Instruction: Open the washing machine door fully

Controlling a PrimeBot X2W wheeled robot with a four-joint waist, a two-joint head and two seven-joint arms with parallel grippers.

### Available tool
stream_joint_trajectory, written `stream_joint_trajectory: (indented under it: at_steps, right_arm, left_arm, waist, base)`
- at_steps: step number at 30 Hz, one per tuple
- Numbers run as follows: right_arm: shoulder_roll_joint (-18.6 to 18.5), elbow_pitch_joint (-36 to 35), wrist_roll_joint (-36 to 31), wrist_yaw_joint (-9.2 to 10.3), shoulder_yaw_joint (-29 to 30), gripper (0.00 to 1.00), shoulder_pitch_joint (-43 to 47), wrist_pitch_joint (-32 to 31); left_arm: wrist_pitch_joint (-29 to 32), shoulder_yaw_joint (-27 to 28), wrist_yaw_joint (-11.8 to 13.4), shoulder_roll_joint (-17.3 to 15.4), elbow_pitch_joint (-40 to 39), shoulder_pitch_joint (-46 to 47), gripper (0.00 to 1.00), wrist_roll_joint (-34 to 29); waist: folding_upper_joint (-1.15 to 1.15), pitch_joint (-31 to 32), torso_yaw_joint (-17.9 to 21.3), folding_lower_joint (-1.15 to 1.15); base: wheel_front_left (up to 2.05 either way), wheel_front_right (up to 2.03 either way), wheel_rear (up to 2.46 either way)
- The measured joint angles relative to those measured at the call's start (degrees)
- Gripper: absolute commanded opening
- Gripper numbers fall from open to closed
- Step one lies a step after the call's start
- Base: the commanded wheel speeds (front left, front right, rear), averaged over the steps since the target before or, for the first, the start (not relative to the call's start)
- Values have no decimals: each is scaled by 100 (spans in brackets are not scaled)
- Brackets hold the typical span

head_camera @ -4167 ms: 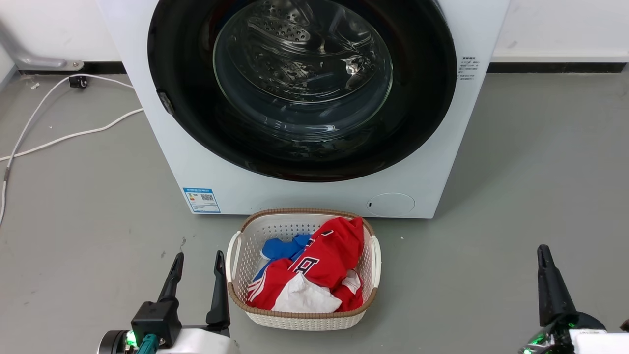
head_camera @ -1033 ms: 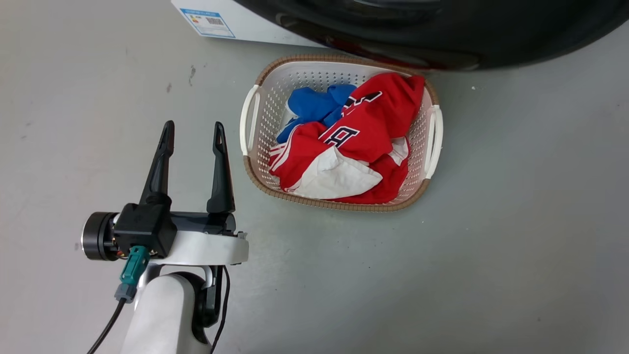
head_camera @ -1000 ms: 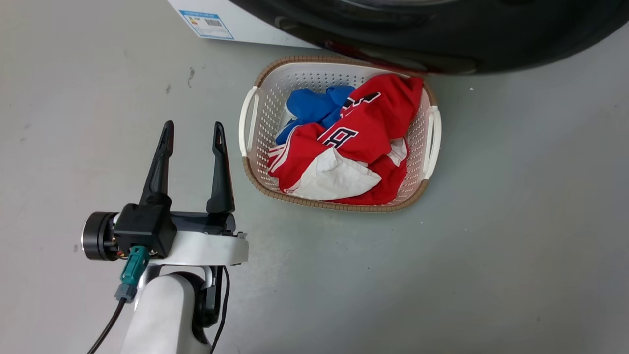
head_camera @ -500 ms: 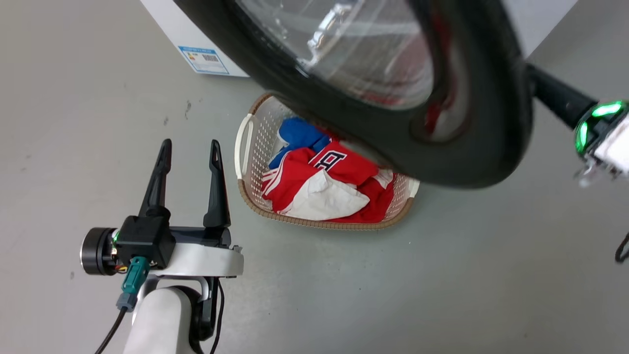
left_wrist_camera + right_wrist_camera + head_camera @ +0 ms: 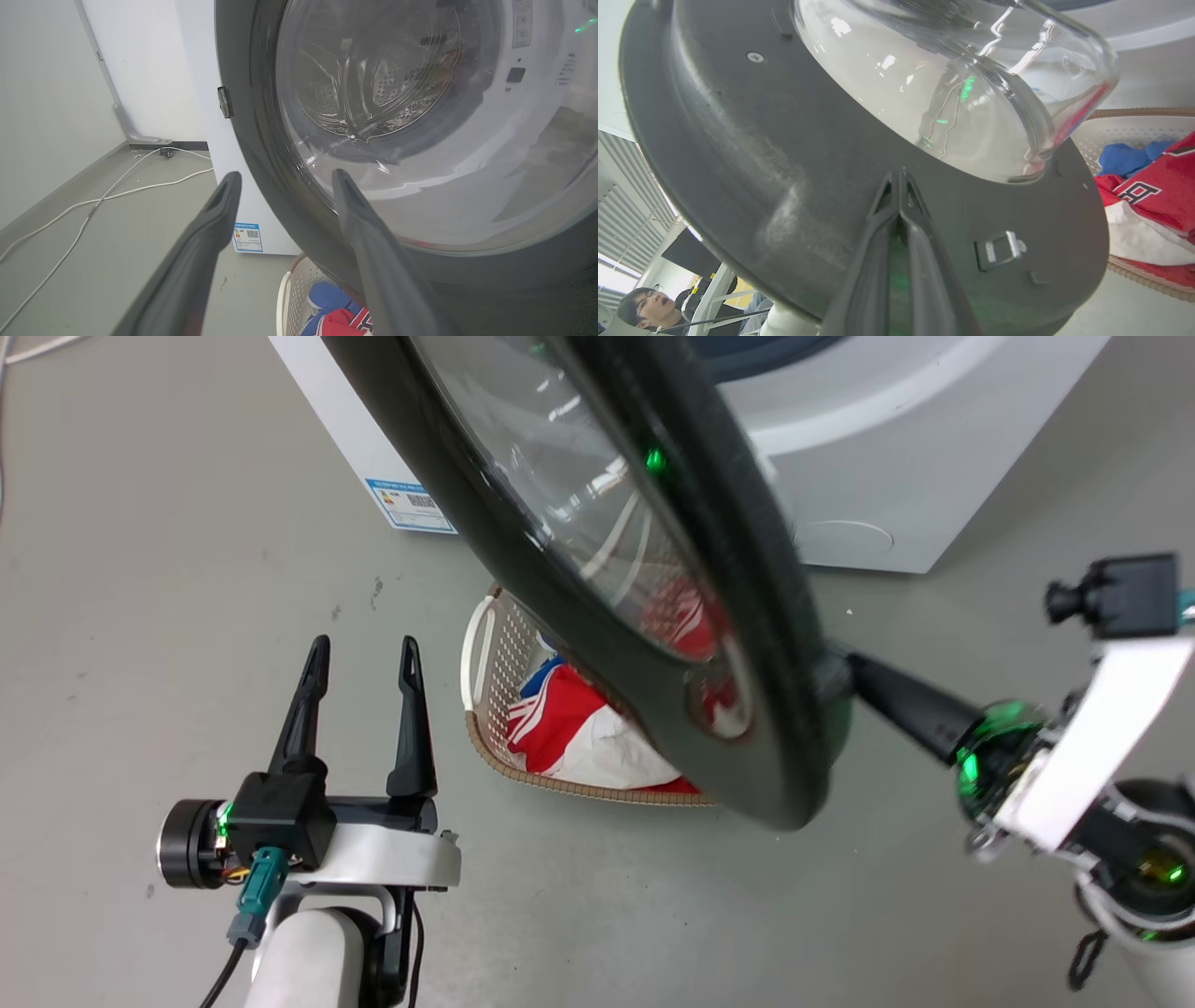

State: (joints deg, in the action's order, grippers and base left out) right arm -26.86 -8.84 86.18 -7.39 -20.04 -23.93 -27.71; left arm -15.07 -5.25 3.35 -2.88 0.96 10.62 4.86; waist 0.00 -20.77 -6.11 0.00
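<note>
Washing machine door point(image 5: 597, 569) part-open, hanging over the laundry basket point(image 5: 485, 644) in front of the washing machine point(image 5: 868, 476); right gripper point(image 5: 900, 179) fingers clenched together, empty, tips pressed to the door's inner face; left gripper point(image 5: 359, 653) released, idle at near left; risk: ungripped tips may slide off the glossy rim, stalling the door short of full opening.

Left gripper point(image 5: 364, 644): two long, dark, tapered fingers point(image 5: 408, 709) on a black block point(image 5: 280, 807), with a pale white forearm point(image 5: 308, 957) behind. Black cylinder point(image 5: 182, 845) with silver rim at the block's 9 o'clock. Teal connector point(image 5: 260, 877) with grey boot and black cable point(image 5: 219, 971) at 6.
Right gripper point(image 5: 859, 672): same dark fingers, green-lit ring point(image 5: 990, 751), white bracket point(image 5: 1102, 728), black camera box point(image 5: 1125, 595) at 1 o'clock.
</note>
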Motion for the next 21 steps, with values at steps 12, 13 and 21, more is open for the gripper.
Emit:
stream_joint_trajectory:
  at_steps: [12,13,21]
  right_arm:
    - [399,-169,0,0,-909,0,546,120]
    - [425,-169,1,0,-980,0,557,123]
    - [661,-43,20,-1,-1536,0,644,112]
  left_arm:
    - [0,-21,2,-1,66,-196,100,0]
    - [0,-26,3,0,69,-213,100,0]
    - [0,-4,11,1,100,-324,100,0]
  waist:
    - [0,352,-93,0]
    - [0,373,-103,0]
    - [0,518,-147,0]
  base:
    - [0,0,0]
    - [0,0,0]
    - [0,0,0]
